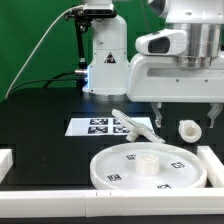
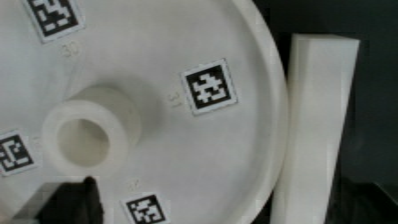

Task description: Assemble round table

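The large round disc (image 1: 145, 166) lies flat at the front of the table, with a raised hub (image 1: 143, 162) at its centre and several square tags on it. The short cylinder leg (image 1: 186, 128) stands behind the disc on the exterior view's right. The flat base piece (image 1: 131, 124) lies tilted across the marker board (image 1: 96, 127). My gripper (image 1: 186, 116) hangs above the disc's right edge, open and empty. In the wrist view the disc (image 2: 169, 60) and its hub (image 2: 89, 135) fill the frame. One dark fingertip (image 2: 68, 203) shows over the disc.
White border rails run along the exterior view's left (image 1: 6, 160), front (image 1: 45, 197) and right (image 1: 214, 165). The right rail also shows in the wrist view (image 2: 322, 120), just past the disc's rim. The robot's base (image 1: 106, 60) stands at the back.
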Controlling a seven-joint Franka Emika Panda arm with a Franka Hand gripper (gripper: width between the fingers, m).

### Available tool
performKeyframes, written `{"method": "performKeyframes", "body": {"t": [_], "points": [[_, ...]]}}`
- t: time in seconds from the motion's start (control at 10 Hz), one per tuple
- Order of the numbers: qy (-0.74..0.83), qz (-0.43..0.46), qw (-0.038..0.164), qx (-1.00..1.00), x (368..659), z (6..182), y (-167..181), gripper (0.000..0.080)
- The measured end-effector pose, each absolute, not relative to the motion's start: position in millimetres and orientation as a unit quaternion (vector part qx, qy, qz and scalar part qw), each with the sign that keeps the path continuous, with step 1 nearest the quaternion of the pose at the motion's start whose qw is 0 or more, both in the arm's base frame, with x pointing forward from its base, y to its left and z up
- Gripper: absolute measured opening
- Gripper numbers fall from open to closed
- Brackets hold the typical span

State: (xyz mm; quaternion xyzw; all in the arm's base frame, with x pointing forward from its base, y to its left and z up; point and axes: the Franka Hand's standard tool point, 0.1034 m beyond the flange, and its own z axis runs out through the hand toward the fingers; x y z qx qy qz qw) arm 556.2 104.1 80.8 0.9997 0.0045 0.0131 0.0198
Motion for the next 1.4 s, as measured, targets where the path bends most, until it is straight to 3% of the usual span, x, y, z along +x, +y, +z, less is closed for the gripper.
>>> {"method": "performKeyframes", "body": {"t": [0.2, 0.4, 0.9, 1.1, 1.4], "points": [[0.004, -0.018, 0.016, 1.0, 539, 65.1, 124, 0.0649], [0.028, -0.076, 0.037, 0.996, 529, 76.4, 149, 0.0649], [0.027, -0.225, 0.058, 0.972, 514, 69.7, 137, 0.0649], [0.017, -0.249, 0.041, 0.968, 508, 68.0, 140, 0.0649], [0.012, -0.271, 0.048, 0.961, 508, 66.8, 134, 0.0649]]}}
